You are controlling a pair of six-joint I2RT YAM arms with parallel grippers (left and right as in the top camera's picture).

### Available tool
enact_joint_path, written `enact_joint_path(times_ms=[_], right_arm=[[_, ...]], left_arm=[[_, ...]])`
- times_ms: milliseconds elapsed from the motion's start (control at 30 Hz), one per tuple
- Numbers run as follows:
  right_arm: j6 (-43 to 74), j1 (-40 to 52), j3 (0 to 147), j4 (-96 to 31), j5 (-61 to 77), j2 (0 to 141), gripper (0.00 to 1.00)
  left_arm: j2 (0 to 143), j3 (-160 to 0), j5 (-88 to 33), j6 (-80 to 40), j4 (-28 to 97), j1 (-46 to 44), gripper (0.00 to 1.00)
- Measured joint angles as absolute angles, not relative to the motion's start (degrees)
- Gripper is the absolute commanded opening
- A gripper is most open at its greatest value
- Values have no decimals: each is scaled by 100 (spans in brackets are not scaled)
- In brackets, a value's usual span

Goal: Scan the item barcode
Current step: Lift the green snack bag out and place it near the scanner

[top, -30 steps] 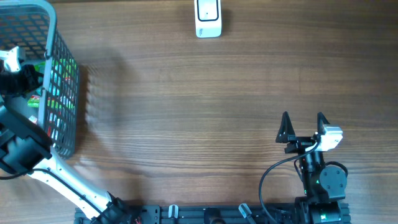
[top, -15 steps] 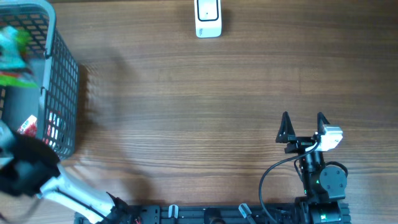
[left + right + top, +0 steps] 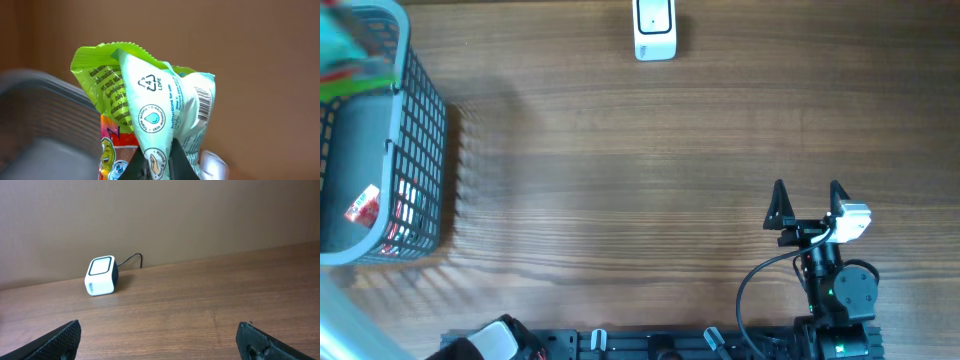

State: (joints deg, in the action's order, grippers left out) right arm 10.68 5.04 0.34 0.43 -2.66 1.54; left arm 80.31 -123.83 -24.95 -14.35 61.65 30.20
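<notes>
Packet (image 3: 165, 100) hangs above the basket (image 3: 420, 150), clamped together with a second one between the jaws of your left gripper (image 3: 159, 167), so you can count the pick as done. Its barcode (image 3: 204, 102) shows on the crumpled side, but the packet sits well to the left of the scanner (image 3: 655, 30). Carrying it over and presenting the barcode looks to be what is left. Your right gripper (image 3: 807, 203) rests well apart from the scanner, jaws wide, holding nothing.
</notes>
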Motion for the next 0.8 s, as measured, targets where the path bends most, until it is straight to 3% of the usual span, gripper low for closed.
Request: enact_joint_path(times_ms=[167, 400, 600, 800], right_arm=[[1068, 504, 34, 43, -266, 154, 100], [1068, 504, 34, 43, -266, 154, 100], [1068, 504, 34, 43, -266, 154, 100], [1068, 504, 34, 43, -266, 154, 100]], left_arm=[[8256, -12232, -2681, -1581, 6995, 1466, 4], [8908, -11150, -2279, -1625, 6661, -580, 4], [9743, -9601, -1999, -2034, 4936, -1925, 4], [10838, -8460, -1931, -2943, 2936, -2724, 4]])
